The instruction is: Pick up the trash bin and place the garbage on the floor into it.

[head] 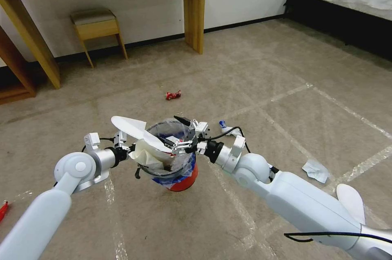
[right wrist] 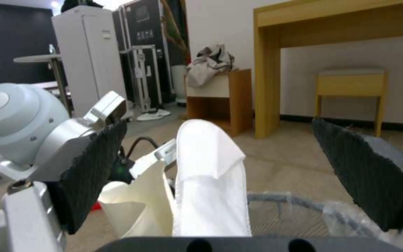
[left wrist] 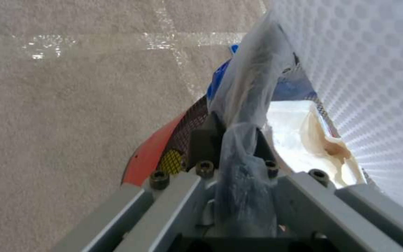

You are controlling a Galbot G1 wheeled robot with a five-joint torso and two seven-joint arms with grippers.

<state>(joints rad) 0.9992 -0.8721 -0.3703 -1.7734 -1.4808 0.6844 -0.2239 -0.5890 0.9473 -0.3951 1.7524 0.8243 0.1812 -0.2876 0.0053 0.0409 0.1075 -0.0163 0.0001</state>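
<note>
Risk sits mainly with the slipper sole (head: 132, 127): in the head view it lies tilted across the rim of the trash bin (head: 173, 162), half outside, so a jolt could tip it back onto the floor. The left end effector (head: 124, 145) holds the bin by its rim above the carpet, while the right end effector (head: 188, 136) hovers over the opening with its jaws wide and empty. Red wrapper (head: 173, 95) and pale tissue (head: 315, 170) lie well apart on the floor. In the left wrist view, the fingers (left wrist: 204, 141) pinch rim and bag (left wrist: 248, 105) together; slippery plastic could let the bin slide out. In the right wrist view, the sole (right wrist: 208, 182) stands between the spread pads (right wrist: 94, 168), untouched.
</note>
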